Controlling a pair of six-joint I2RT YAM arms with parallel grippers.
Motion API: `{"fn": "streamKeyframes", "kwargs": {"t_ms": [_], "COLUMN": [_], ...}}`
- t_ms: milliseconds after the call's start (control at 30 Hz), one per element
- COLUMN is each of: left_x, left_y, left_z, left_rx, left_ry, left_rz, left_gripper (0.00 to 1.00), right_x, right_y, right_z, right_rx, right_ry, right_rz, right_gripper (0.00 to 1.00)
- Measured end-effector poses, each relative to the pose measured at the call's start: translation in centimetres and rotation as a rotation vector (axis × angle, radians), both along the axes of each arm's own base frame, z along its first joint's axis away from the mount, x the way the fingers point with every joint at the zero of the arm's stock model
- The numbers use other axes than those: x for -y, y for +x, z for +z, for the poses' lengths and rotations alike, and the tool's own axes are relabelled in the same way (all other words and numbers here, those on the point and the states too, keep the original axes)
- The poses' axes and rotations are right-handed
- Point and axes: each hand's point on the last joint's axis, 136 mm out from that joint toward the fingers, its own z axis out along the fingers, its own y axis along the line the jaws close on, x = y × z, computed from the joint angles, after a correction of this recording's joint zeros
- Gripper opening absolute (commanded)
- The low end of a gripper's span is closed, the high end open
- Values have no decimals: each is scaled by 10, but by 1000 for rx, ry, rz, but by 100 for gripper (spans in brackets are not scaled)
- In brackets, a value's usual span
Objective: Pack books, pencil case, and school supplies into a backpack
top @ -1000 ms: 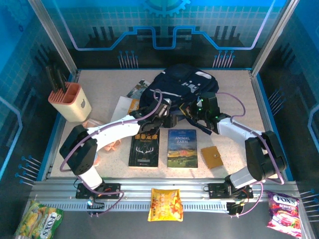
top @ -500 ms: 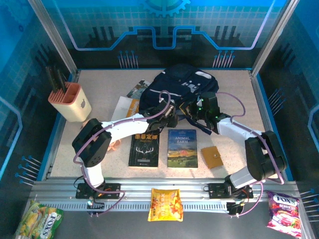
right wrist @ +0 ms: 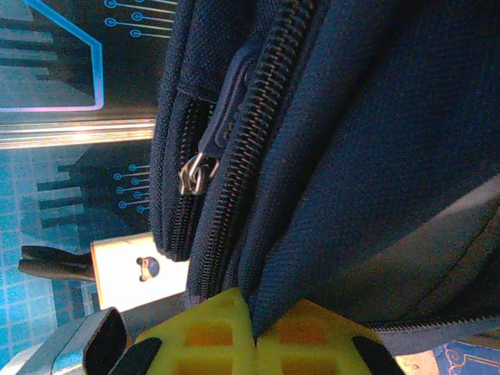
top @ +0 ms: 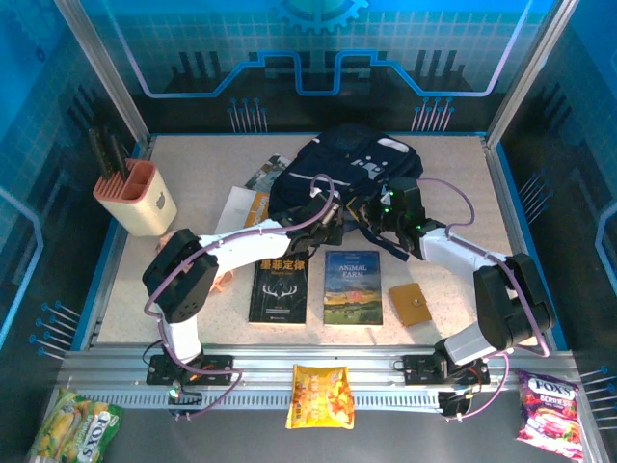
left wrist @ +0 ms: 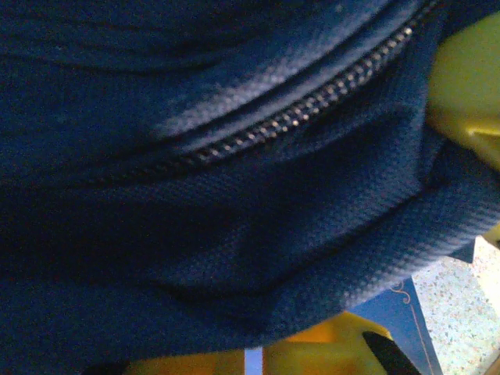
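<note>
The backpack (top: 352, 164) lies mid-table, behind the two unpacked books (top: 353, 286). The right gripper (right wrist: 254, 328) pinches a fabric fold beside the zipper (right wrist: 266, 94). The left gripper (top: 331, 218), jaws pressed together, apparently nips the near edge, likely to steady the bag for opening.

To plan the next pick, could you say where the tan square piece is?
In the top view, the tan square piece sits just right of the Animal Farm book.
</note>
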Motion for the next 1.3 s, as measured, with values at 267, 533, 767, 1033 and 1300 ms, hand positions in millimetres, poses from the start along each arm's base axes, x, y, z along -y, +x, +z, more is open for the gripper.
{"fn": "streamKeyframes", "kwargs": {"t_ms": [267,533,767,1033,1300], "left_x": [-16,-56,-80,-47,13], "left_y": [-13,-14,-3,-7,-2], "left_z": [3,1,-3,30,57], "left_rx": [-1,-46,-67,-50,-22], "left_ry": [3,-29,-29,-112,-182], "left_rz": [0,13,6,-158,-295], "left_gripper": [0,0,0,0,0], "right_x": [13,39,69,103,156], "right_y": [1,-7,-6,12,22], "right_z": [-7,-18,-24,3,9], "right_rx": [-14,-25,-31,34,25], "right_ry": [-28,-79,-153,-262,-334], "right_rz": [-17,-47,-70,-68,-145], "right_gripper": [3,2,2,8,53]}}
